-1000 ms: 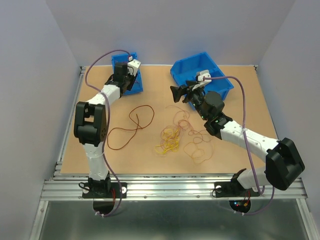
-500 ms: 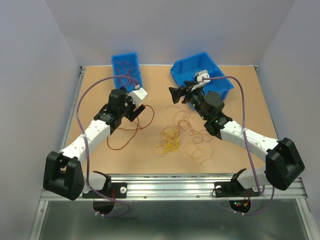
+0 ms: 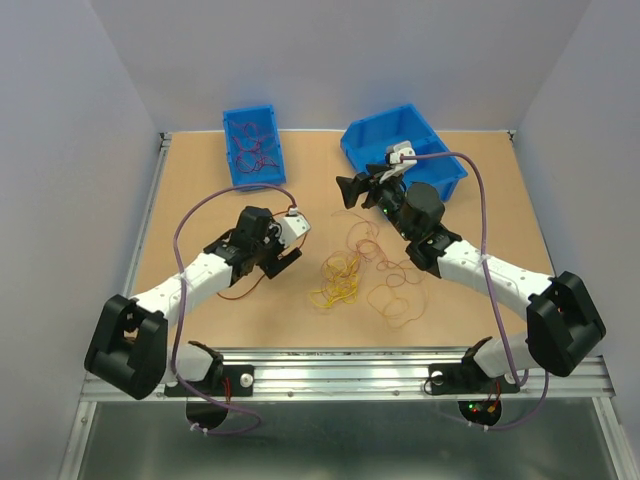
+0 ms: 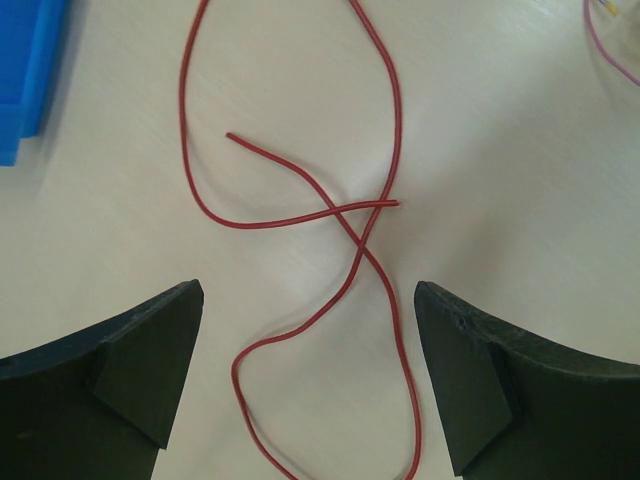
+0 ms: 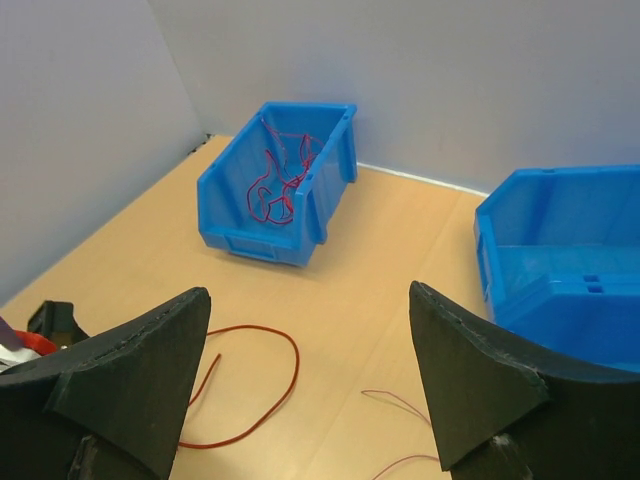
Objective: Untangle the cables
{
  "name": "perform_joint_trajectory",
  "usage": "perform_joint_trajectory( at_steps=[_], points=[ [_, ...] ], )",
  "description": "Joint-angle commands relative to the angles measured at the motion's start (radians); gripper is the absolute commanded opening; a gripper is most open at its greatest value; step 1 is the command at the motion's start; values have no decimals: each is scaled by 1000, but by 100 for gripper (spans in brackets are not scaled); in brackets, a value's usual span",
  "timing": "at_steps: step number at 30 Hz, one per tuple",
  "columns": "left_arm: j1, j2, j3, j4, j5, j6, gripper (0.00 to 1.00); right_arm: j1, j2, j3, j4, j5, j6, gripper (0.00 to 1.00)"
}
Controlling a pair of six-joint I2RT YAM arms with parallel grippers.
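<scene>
**Top external.** We find the left gripper (image 3: 283, 256) low over the table (image 3: 185, 190), above the loose dark red cable (image 3: 240, 292). Most of that cable is hidden under the arm, and one loop shows on the near side. The yellow and orange tangle (image 3: 340, 278) lies just to the right of this gripper, not touching it. The right gripper (image 3: 348, 189) sits beyond the tangle, beside the large blue bin (image 3: 420, 130), with its jaws spread and nothing in them. The small blue bin (image 3: 230, 165) at the far left holds a clump of red strands (image 3: 256, 150).

Against the frame one second ago, the left gripper was then at the small blue bin. Half a second ago it was partway back, and now it is nearer still, over the dark red cable. The right arm has barely shifted, and the tangle lies as it did.

**Left wrist.** The left gripper (image 4: 308, 300) has its jaws wide apart and empty. The dark red cable (image 4: 345, 215) lies flat on the table, between and ahead of the fingers (image 4: 130, 380). It crosses itself in front of the gap, and two free ends show. No contact is visible.

**Right wrist.** The right gripper (image 5: 310, 300) is likewise spread and holds nothing. Ahead stands the small blue bin (image 5: 275, 240) with its red strands (image 5: 275, 185), and the large blue bin (image 5: 560, 290) is to the right; both are well apart from the fingers (image 5: 470, 370). A loop of the dark red cable (image 5: 296, 365) lies on the table just inside the left finger
</scene>
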Motion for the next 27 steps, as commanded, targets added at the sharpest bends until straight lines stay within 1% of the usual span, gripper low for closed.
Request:
perform_joint_trajectory(
  at_steps=[1,5,10,16,21,22,23,26,27],
  points=[
    [-23,45,-11,47,32,28,99,-4,-15,30,30,-4,-15,86],
    [-45,59,-20,97,1,129,99,-4,-18,28,30,-7,-16,86],
    [-46,117,34,66,-5,191,99,-4,-19,26,28,-11,-23,86],
    [-46,235,95,14,-17,208,99,-4,-30,20,27,-10,-23,86],
    [-43,281,114,28,-22,228,99,-6,-30,19,27,-16,-23,86],
    [-42,294,126,25,-51,222,99,-4,-30,19,27,-16,-23,86],
    [-34,300,132,20,-51,215,99,-6,-32,19,27,-14,-24,86],
    [-10,327,163,-5,-34,185,93,-4,-36,13,25,-16,-24,86],
    [-4,335,170,-24,-34,182,88,-4,-39,11,25,-14,-24,86]
  ],
)
